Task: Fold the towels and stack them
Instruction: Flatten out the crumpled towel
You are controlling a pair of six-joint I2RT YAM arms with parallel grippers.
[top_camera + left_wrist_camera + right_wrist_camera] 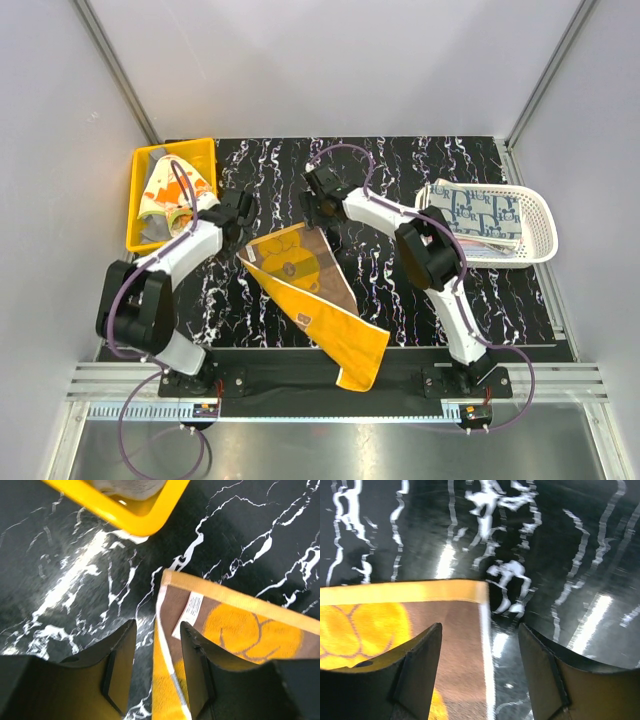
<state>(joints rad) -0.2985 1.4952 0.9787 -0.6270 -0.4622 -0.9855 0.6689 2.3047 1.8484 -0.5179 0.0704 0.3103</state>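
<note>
An orange-yellow towel (315, 300) with a brown band lies spread on the black marbled table, its near end hanging over the front edge. My left gripper (240, 213) is open over the towel's far left corner; in the left wrist view the towel's edge (167, 680) runs between the open fingers (120, 665). My right gripper (320, 207) is open over the far right corner; the right wrist view shows that corner (470, 610) between its fingers (420, 670). A blue-white patterned towel (482, 212) lies folded in the white basket. More towels (172, 195) lie crumpled in the yellow bin.
The yellow bin (140, 215) stands at the far left, its corner close ahead of my left gripper (145, 522). The white slotted basket (535, 235) stands at the right edge. Grey walls enclose the table on three sides.
</note>
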